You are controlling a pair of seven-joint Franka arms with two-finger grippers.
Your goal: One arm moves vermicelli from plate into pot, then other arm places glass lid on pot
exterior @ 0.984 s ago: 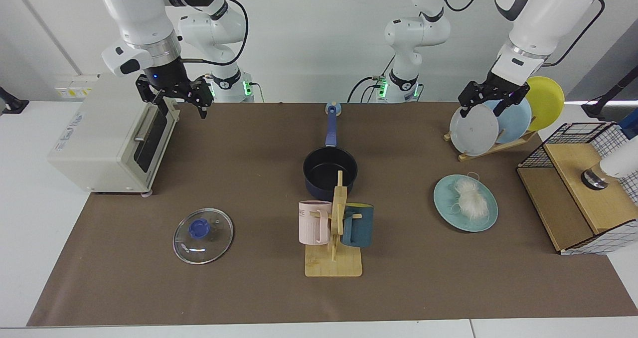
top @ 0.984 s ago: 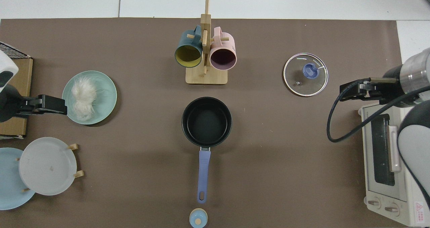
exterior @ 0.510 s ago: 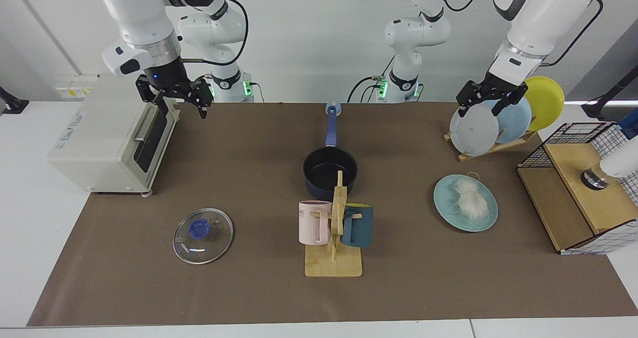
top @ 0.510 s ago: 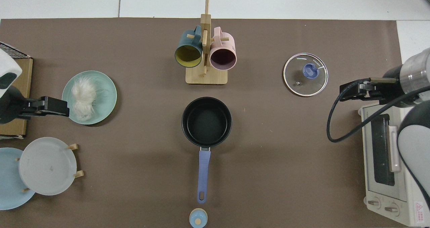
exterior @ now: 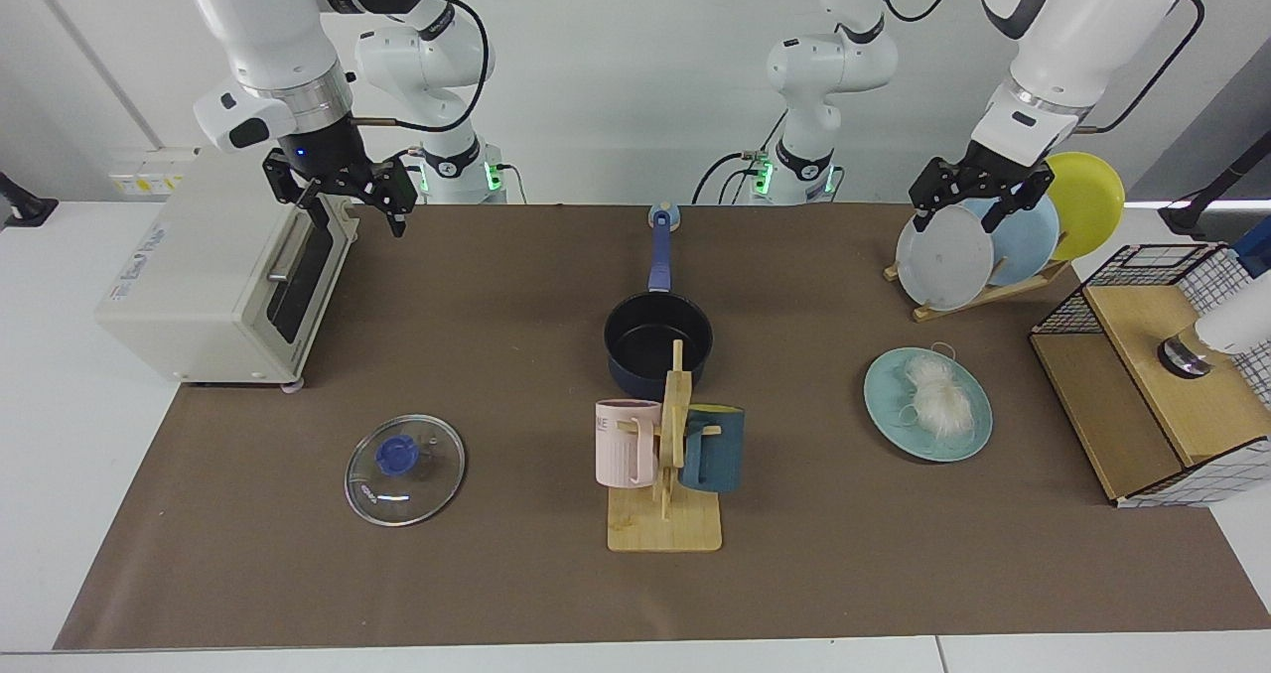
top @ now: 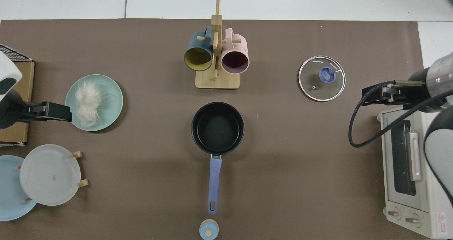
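Nothing done yet: vermicelli [exterior: 934, 401] is sitting on the plate [exterior: 887, 400], frame right; pot [exterior: 657, 340] is standing empty at centre; glass lid [exterior: 404, 470] is lying lower left. Left gripper [exterior: 977, 197] is hovering open, empty, upper right; right gripper [exterior: 343, 189] is waiting open, upper left.

Pot [exterior: 657, 342]: near wall hidden behind wooden mug rack [exterior: 672, 425], facing view. Toaster oven [top: 412, 169]: cut by edge, top view. Light blue plate [top: 9, 190]: cut by edge, overlapped by grey plate [top: 49, 174]. Both arms: upper links out of frame.
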